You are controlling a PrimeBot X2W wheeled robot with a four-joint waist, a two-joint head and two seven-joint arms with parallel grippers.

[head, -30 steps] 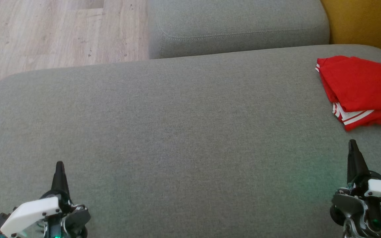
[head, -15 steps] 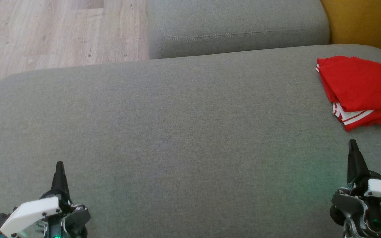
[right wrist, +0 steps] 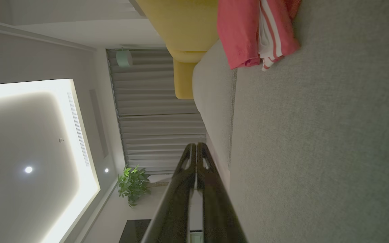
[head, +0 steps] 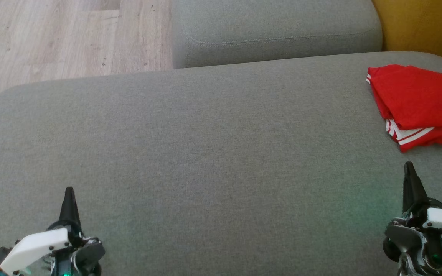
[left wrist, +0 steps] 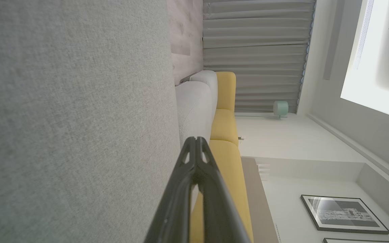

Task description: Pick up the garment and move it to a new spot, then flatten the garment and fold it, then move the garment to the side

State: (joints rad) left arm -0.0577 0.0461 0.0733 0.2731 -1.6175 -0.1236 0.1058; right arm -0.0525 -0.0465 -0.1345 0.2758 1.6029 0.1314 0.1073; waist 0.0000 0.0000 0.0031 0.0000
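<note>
The garment (head: 416, 103) is a red jersey with white stripes, folded into a compact stack at the far right of the grey sofa cushion (head: 205, 153); its right part runs past the head view's edge. The right wrist view shows the garment (right wrist: 248, 30) near its top. My right gripper (head: 409, 165) hovers just below the garment, apart from it, fingers pressed together and empty. My left gripper (head: 69, 190) stands at the lower left, also shut on nothing. Both wrist views show the closed fingertips: left gripper (left wrist: 196, 139), right gripper (right wrist: 196, 145).
A second grey cushion (head: 274, 30) lies behind the main one. Wooden floor (head: 52, 38) shows at the upper left beyond the cushion's rounded edge. A yellow sofa part (head: 424, 23) borders the upper right corner.
</note>
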